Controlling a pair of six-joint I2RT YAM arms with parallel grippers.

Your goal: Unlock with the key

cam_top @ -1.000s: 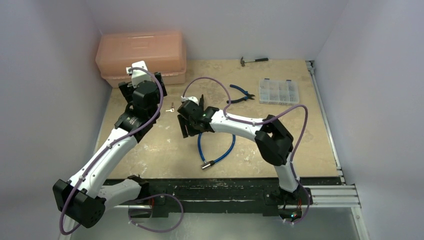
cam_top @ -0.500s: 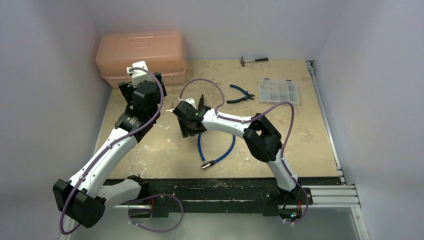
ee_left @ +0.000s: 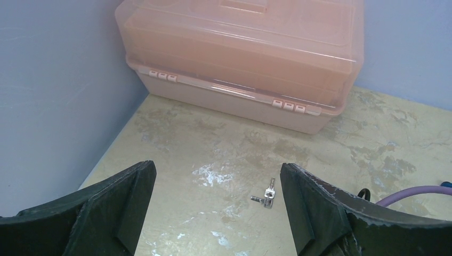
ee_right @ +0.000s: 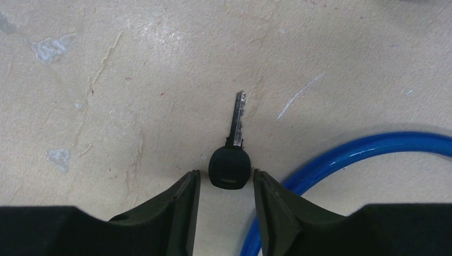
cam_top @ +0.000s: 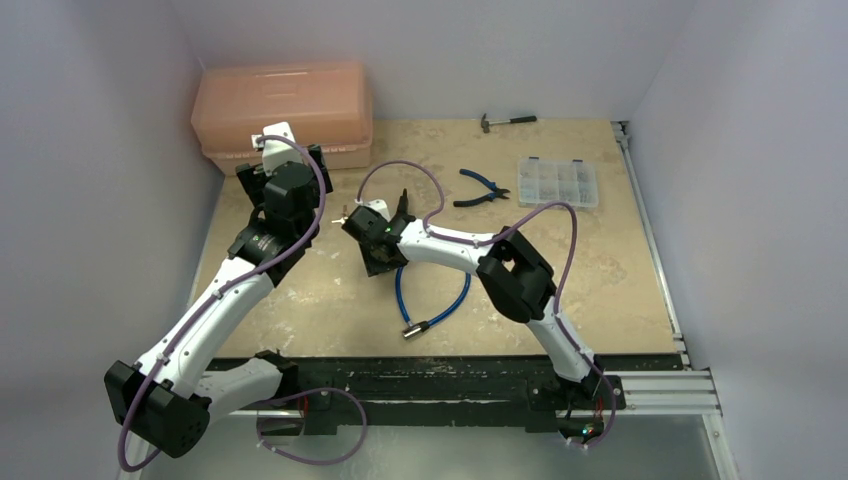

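Note:
The key point(ee_right: 229, 167), tiny with a black head and a silver blade, lies flat on the beige table, blade pointing away. My right gripper point(ee_right: 225, 175) is low over it and open. Its fingertips flank the black head with a thin gap on each side and do not touch it. In the top view the right gripper point(cam_top: 376, 240) covers the key. My left gripper point(ee_left: 216, 168) is wide open and holds nothing. It hovers above bare table in front of the pink box, where a pair of small silver keys point(ee_left: 268, 194) lies close to its right finger.
A pink plastic toolbox point(cam_top: 285, 108) stands against the back-left walls. A blue cable point(cam_top: 436, 300) loops just right of the black-headed key point(ee_right: 352, 152). Blue-handled pliers point(cam_top: 480, 188), a clear parts organizer point(cam_top: 557, 182) and a small hammer point(cam_top: 506, 121) lie toward the back right.
My right gripper moved down toward the table and its jaws narrowed around the key's head. The left arm stayed still.

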